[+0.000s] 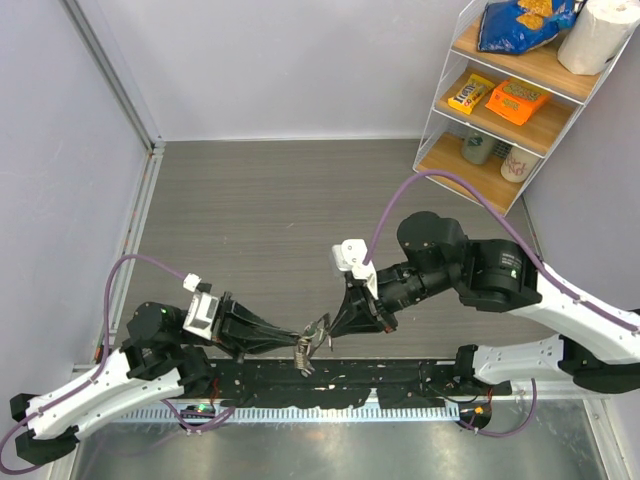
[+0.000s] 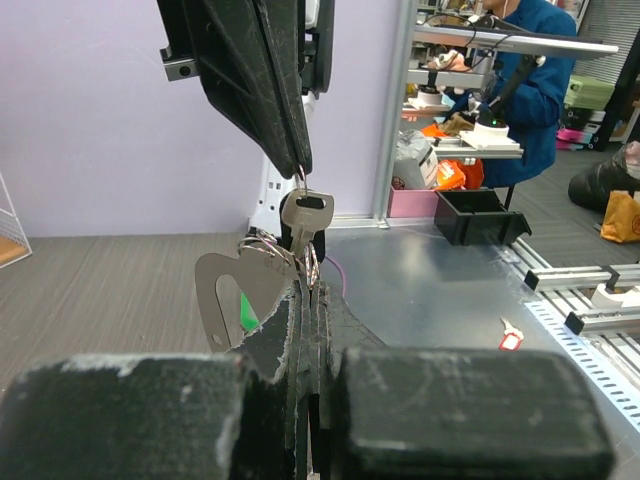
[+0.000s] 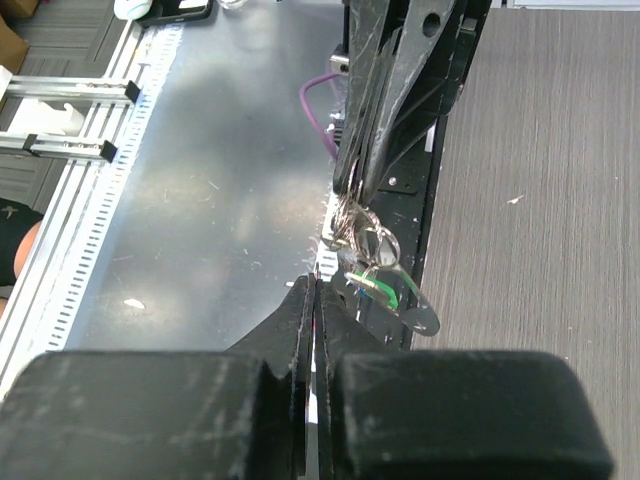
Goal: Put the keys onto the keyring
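Both arms meet high over the table's near edge. My left gripper is shut on the wire coils of the keyring, from which a pale grey oval loop hangs, with a green key head behind it. My right gripper is shut on a silver key. The key's head sits right at the ring, touching it. In the right wrist view the keyring hangs from the left fingers. The green key and the grey loop dangle below it.
A black slotted rail and a metal plate lie under the grippers at the near edge. A white wire shelf with snack packets and a paper roll stands at the back right. Purple cables arc over both arms.
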Controlling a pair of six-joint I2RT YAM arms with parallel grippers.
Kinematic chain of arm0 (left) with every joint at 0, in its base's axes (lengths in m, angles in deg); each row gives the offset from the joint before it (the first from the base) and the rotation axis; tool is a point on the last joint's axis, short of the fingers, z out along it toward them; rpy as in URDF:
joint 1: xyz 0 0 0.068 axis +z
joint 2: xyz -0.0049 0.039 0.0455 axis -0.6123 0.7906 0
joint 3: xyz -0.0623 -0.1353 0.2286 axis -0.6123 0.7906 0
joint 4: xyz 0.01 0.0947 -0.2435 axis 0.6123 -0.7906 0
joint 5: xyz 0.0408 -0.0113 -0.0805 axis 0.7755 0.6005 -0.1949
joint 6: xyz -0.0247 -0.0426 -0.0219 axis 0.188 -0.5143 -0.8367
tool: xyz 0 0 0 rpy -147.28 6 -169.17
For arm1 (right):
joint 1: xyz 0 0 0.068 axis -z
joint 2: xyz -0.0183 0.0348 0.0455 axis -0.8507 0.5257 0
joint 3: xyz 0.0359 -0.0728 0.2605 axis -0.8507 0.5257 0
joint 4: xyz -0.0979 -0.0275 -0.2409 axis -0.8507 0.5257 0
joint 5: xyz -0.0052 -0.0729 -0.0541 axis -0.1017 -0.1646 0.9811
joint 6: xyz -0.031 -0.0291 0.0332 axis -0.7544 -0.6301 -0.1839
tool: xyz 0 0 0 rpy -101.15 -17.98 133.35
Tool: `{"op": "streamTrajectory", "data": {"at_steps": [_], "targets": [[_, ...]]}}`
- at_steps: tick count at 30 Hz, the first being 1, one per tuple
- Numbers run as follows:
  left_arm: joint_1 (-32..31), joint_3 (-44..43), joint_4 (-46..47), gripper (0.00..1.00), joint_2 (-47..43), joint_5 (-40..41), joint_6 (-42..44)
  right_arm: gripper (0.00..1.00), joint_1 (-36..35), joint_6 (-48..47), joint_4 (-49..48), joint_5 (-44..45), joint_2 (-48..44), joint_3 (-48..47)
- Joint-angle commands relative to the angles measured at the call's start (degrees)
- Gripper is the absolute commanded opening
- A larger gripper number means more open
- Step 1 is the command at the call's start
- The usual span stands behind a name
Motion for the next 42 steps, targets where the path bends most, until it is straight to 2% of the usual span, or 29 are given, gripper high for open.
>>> {"op": "streamTrajectory", "data": {"at_steps": [1,19,32,42], "targets": [[0.02,-2.33,2.22,0.0,-0.31,1.08,0.9,0.05,-0.56,1.91,-4.52,1.68,1.33,-4.14],[0.02,-2.86,2.14,0.0,-0.48,-2.88,1.16,0.05,-1.09,0.77,-3.64,0.45,9.33,-9.42],[0.11,-2.94,2.49,0.0,0.22,-2.96,1.42,0.05,-3.72,-1.51,-2.24,1.33,10.48,-9.07],[0.02,-2.77,3.28,0.0,0.4,-3.67,1.16,0.05,-4.34,-0.55,-1.88,6.68,11.71,-10.21]]}}
